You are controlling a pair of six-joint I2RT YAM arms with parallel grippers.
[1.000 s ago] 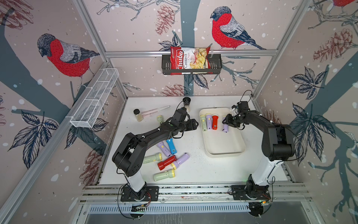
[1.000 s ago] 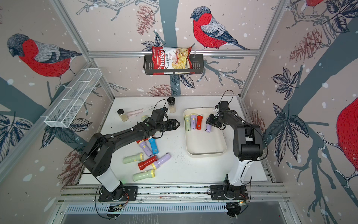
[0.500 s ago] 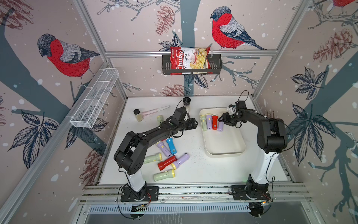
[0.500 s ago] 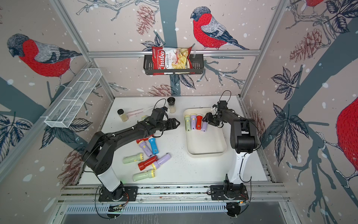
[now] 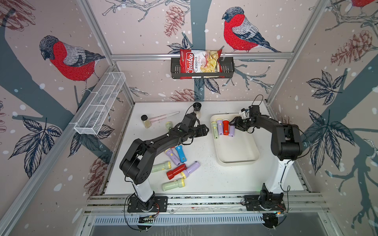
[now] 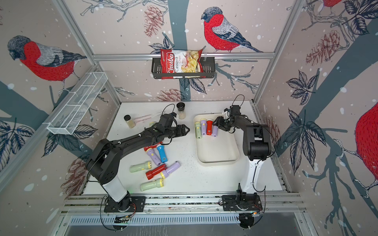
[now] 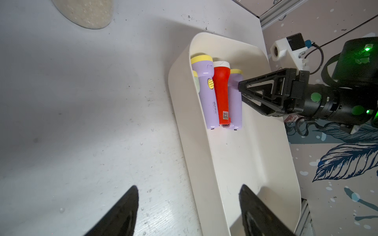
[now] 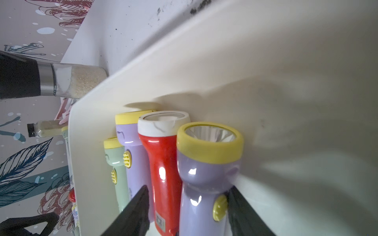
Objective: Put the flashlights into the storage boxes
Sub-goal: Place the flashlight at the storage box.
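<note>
Flashlights lie in two groups in both top views. Four sit side by side, touching, in the upper left corner of the cream tray (image 5: 237,162), which rests on the white bench (image 5: 204,183) right of centre. A pale green flashlight (image 5: 214,129) lies against the tray's left wall, then an inner lilac flashlight (image 5: 219,127), a red flashlight (image 5: 225,127) and an outer lilac flashlight (image 5: 231,132). All four heads point toward the top of the frame.

The right hand (image 5: 233,123) reaches in from the right, low over the tray, with its tips at the outer lilac flashlight. In the right wrist view its fingers (image 8: 141,204) stand apart. They straddle the handles of the red flashlight and the outer lilac flashlight and clamp neither. One finger is just beside the outer one's yellow switch.

The left hand (image 5: 206,129) hangs over the bench just left of the tray. The left wrist view shows its fingers spread with nothing between them.

A loose pile of flashlights (image 5: 176,171) lies on the bench at lower centre, below the left arm: lilac, red and pale green ones, plus a blue flashlight (image 5: 181,153). A stray green flashlight (image 5: 168,125) lies apart, above the left arm.

Two black-capped spice jars (image 5: 146,121) and a pale pink stick (image 5: 163,116) occupy the bench's upper left. A chips bag (image 5: 199,64) sits in the black wall basket (image 5: 227,67) at top centre, and a white wire basket (image 5: 100,106) hangs at left.
</note>
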